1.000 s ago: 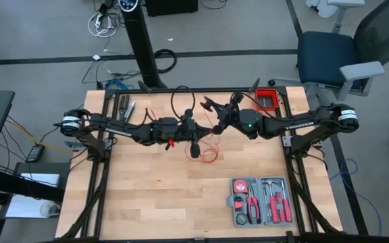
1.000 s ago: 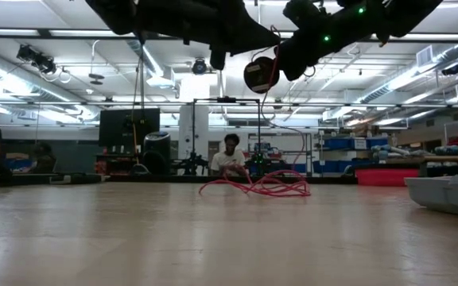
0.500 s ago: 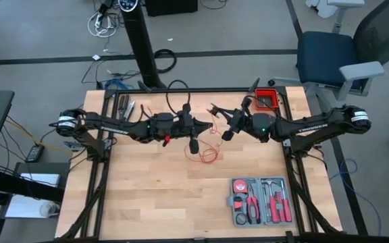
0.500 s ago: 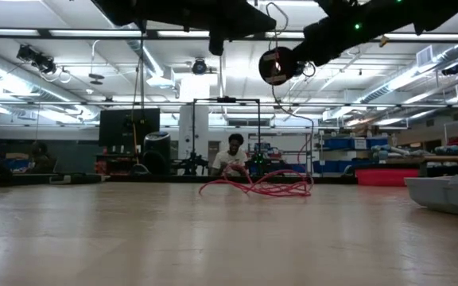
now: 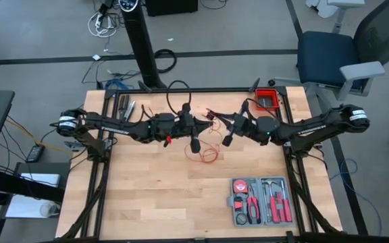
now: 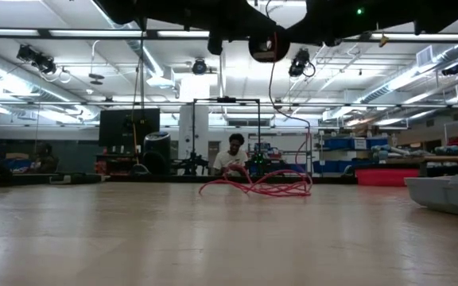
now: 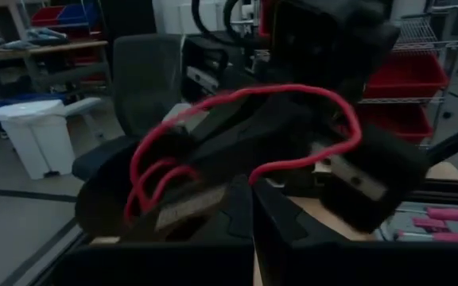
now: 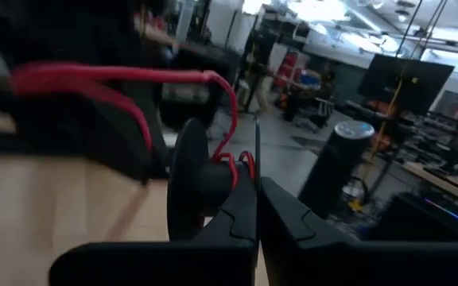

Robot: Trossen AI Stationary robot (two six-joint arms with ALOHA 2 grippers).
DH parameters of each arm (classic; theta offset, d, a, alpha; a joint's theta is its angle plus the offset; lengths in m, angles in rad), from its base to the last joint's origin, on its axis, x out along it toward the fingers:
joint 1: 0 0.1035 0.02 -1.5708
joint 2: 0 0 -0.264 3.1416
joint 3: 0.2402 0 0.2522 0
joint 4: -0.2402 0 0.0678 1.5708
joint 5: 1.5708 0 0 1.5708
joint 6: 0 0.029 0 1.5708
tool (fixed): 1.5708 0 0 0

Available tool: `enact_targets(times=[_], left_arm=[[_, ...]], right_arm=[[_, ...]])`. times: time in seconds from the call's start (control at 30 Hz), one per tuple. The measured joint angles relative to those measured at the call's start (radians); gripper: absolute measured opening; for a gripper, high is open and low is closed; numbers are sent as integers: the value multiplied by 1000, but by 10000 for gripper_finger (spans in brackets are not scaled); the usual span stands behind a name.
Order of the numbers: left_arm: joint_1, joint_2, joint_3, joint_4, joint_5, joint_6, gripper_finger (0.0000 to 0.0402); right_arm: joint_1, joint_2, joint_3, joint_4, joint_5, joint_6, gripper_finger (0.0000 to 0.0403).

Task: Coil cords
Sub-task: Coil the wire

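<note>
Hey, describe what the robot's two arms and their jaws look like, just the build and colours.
Both arms, the left arm and the right arm, are slim and matte black, with a white-ringed joint at each outer end. Looped black cables rise from the wrists. A green light glows on the right arm. The jaws are dark, tapered fingers.

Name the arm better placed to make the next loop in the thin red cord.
Right, probably. The right gripper is shut on the thin red cord above the table's middle, strand hanging to the pile. The left gripper, also shut, holds the same cord.
</note>
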Motion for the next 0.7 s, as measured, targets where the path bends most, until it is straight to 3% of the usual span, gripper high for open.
enact_targets(times=[0.27, 0.47, 0.7], left_arm=[[-2, 8, 0, 5, 4, -21, 0], [-5, 18, 0, 5, 4, -51, 0], [-14, 23, 0, -14, -6, -72, 0]], right_arm=[[-3, 74, 0, 138, -31, 60, 0], [-3, 126, 41, 147, -37, 59, 0], [-2, 98, 62, 162, -52, 10, 0]])
